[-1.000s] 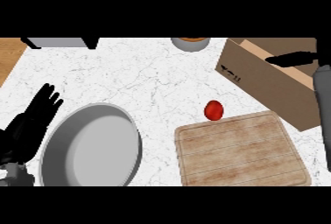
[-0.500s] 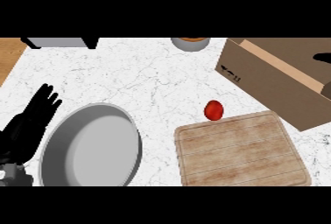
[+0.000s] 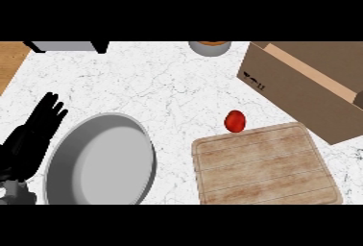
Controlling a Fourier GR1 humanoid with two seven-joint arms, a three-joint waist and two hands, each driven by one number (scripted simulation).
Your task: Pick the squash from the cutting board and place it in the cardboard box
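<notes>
The wooden cutting board (image 3: 264, 166) lies at the lower right with nothing on it. No squash shows anywhere in the head view. The cardboard box (image 3: 305, 89) stands at the upper right, and I cannot see into most of it. My left hand (image 3: 32, 139) rests open at the left edge, fingers up, beside the grey bowl. My right hand is out of view.
A small red round fruit (image 3: 235, 120) lies on the counter just past the board's far edge. A large grey bowl (image 3: 99, 161) sits at the lower left. A small pot (image 3: 210, 47) and a dark appliance (image 3: 67, 46) stand at the back.
My right hand and forearm, which hung over the box a second ago, have drawn off past the right edge. The left hand has stayed put.
</notes>
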